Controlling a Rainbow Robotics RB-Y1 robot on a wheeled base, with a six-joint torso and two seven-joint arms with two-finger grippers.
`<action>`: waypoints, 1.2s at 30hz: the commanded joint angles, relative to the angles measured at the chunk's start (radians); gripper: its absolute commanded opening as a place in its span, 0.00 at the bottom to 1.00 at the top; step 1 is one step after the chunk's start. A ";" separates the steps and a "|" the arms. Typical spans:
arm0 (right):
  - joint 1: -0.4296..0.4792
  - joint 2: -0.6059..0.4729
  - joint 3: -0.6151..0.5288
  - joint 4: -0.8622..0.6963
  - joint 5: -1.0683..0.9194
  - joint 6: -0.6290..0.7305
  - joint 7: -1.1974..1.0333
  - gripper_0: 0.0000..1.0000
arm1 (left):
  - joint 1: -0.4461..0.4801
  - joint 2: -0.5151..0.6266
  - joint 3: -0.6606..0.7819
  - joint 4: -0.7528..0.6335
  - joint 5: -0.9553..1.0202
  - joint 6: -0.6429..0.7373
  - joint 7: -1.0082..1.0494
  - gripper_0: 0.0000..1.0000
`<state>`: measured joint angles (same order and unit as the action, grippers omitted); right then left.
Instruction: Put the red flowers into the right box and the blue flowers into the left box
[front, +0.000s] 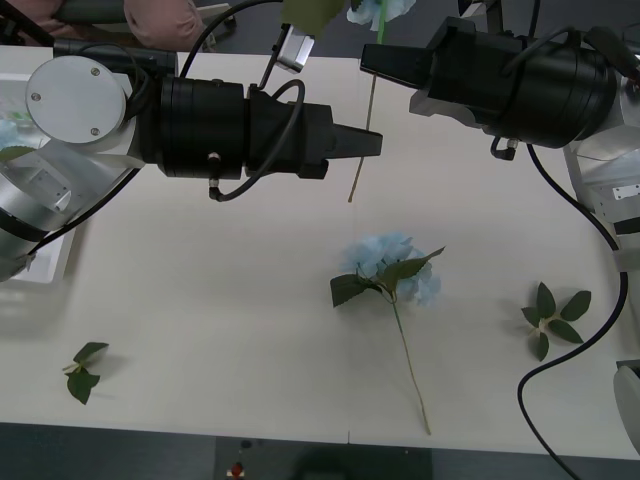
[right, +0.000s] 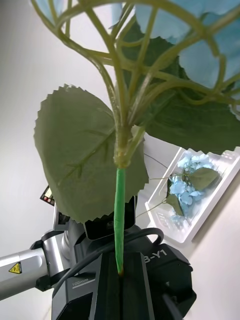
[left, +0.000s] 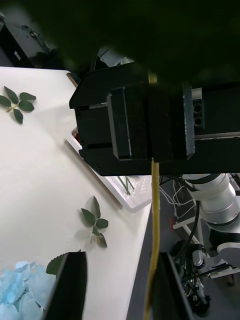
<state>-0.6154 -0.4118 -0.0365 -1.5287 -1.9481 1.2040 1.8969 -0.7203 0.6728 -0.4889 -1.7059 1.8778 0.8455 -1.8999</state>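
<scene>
- Blue hydrangea (right: 165, 65), one of the blue flowers, was held up off the table (front: 200, 300). The right gripper (right: 120, 272) had its black fingers clamped together on the green stem just below the big leaves.
- That grip left the long lower stem hanging free, which looked like a handover.
- Left gripper (front: 372, 143) sat just beside and below the right one. Its fingers (left: 67, 285) were apart with the hanging stem running between them, not yet pinched.
- Passing it across made sense, since the left box (right: 200, 220) lay on the left arm's side and already held blue blooms.
- A second hydrangea (front: 390, 268) lay flat mid-table, well apart from both grippers, waiting its turn.
- The right box (left: 131, 199) showed as a white rim at the table's edge; I could not tell what it held.
- Loose leaf sprigs (front: 555, 315) lay on the table, no part of the sorting.
- Readable writing: "B-Y1" and "100mm" on the left arm's housing (right: 150, 265), and a yellow warning triangle.
</scene>
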 joint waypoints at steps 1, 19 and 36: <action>-0.043 0.005 -0.010 -0.028 -0.009 0.002 -0.007 0.00 | -0.022 0.007 0.015 -0.008 0.007 -0.013 0.013 0.00; -0.043 0.005 -0.010 -0.028 -0.009 0.002 -0.007 1.00 | -0.019 0.030 0.018 -0.008 0.018 -0.013 0.019 0.00; -0.043 0.005 -0.010 -0.028 -0.009 0.002 -0.007 1.00 | 0.196 0.195 0.464 0.065 0.099 0.322 0.048 0.00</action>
<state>-0.6155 -0.4118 -0.0365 -1.5287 -1.9480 1.2040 1.8969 -0.5466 0.8272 -0.1032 -1.6882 1.9586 1.0891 -1.8969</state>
